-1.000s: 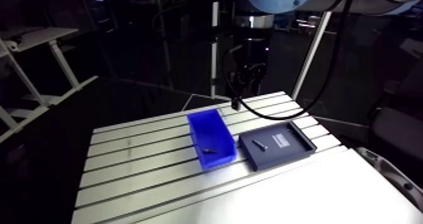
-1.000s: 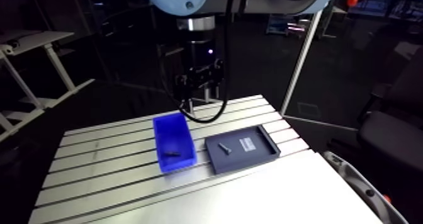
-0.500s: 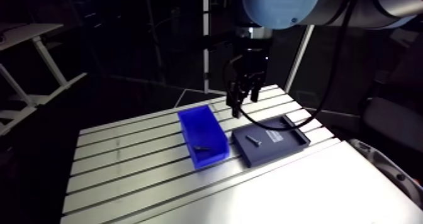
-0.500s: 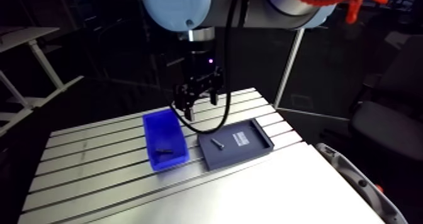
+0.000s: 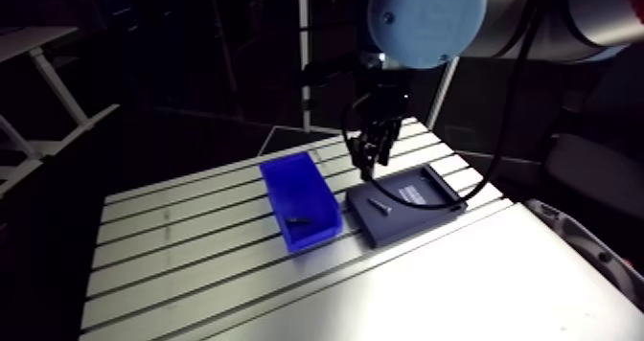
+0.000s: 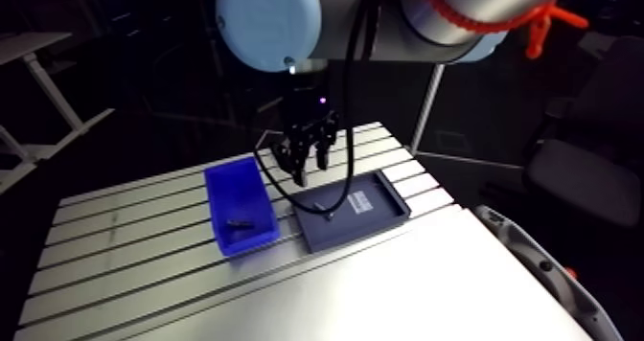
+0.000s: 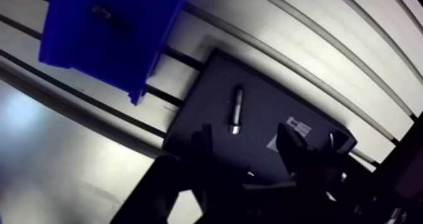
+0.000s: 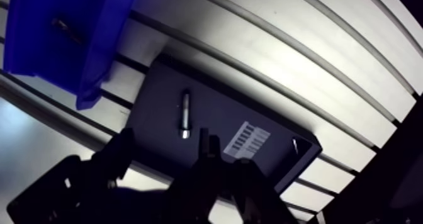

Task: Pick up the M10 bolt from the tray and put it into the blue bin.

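The slotted aluminium table point(image 5: 192, 268) fills the lower half of the arm view, its grooves running from about 8 o'clock toward 2 o'clock. The arm point(image 5: 428, 19) reaches in from the 12 o'clock edge, and its wrist drops toward the middle of the table.

The blue bin point(image 5: 316, 238) stands on the table near the centre, long and open-topped, with its length crossing the grooves. At the bin's 3 o'clock lies the dark flat tray point(image 5: 426, 211), just beside the bin but not touching it: the wrist view shows a strip of bare table between the bin's corner and the tray's edge. The tray has a low raised rim.

The gripper point(image 7: 244, 131) hangs above the tray, clear of its surface, and in the arm view it sits over the tray's 11 o'clock corner. Its two fingers point(image 7: 203, 138) stand wide apart, with nothing held between them.

A small white barcode label point(image 8: 248, 140) is stuck on the tray floor, at about 2 o'clock from the gripper.

The bolt point(image 7: 236, 110) lies flat on the tray floor, at the gripper's 12 o'clock, just ahead of the gap between the fingers. Its shaft points away from the gripper and its wider end is nearer the fingers. It touches neither finger.

Inside the blue bin lies a second small dark fastener point(image 5: 298, 219), on the floor toward the bin's 6 o'clock end.
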You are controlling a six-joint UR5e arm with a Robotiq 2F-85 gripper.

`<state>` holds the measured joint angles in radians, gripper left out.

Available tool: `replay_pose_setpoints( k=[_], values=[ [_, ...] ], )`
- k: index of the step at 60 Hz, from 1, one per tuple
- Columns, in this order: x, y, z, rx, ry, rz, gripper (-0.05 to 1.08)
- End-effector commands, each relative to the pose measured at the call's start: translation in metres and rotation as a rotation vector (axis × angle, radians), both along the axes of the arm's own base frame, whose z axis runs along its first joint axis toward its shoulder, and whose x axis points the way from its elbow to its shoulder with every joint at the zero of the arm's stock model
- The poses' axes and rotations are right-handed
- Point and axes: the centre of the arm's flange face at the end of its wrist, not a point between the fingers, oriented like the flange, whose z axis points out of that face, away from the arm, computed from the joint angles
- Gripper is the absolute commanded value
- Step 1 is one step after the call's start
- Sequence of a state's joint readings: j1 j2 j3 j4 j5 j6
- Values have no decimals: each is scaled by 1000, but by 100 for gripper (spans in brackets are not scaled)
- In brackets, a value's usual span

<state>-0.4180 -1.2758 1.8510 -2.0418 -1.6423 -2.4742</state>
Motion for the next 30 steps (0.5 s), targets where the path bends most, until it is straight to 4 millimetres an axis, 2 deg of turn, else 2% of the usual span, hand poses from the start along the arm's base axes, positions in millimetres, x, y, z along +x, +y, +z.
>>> replay_pose_setpoints(
  k=[1, 13, 30],
  values=[
    [5, 15, -13, 0, 1, -29, 47],
    [9, 18, -25, -5, -9, -43, 49],
    [13, 15, -33, -12, -20, -42, 53]
  ],
)
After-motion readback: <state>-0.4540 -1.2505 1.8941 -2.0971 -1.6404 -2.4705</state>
